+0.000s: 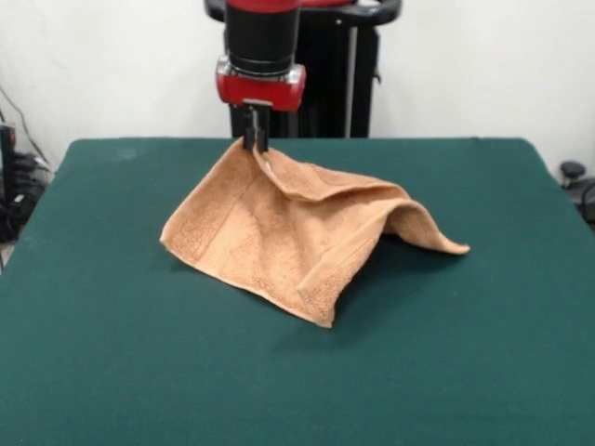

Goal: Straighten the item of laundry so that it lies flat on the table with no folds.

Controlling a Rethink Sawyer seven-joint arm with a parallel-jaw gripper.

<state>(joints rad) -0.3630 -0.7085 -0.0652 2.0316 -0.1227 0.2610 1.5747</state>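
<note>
The orange-tan terry towel (288, 228) lies on the dark green table (112, 353), near its middle. My gripper (255, 141) comes down from above at the towel's far left corner and is shut on that corner, holding it lifted off the table. The towel hangs from that corner like a tent. Its left and front corners rest on the cloth, and a fold runs across its far right part out to a pointed corner on the right. A woven border band shows along the front right edge. No label is visible.
The robot's black pedestal (325, 84) stands behind the table's far edge. Cables and dark equipment (14, 186) sit off the table's left side, and a dark object (576, 181) off its right side.
</note>
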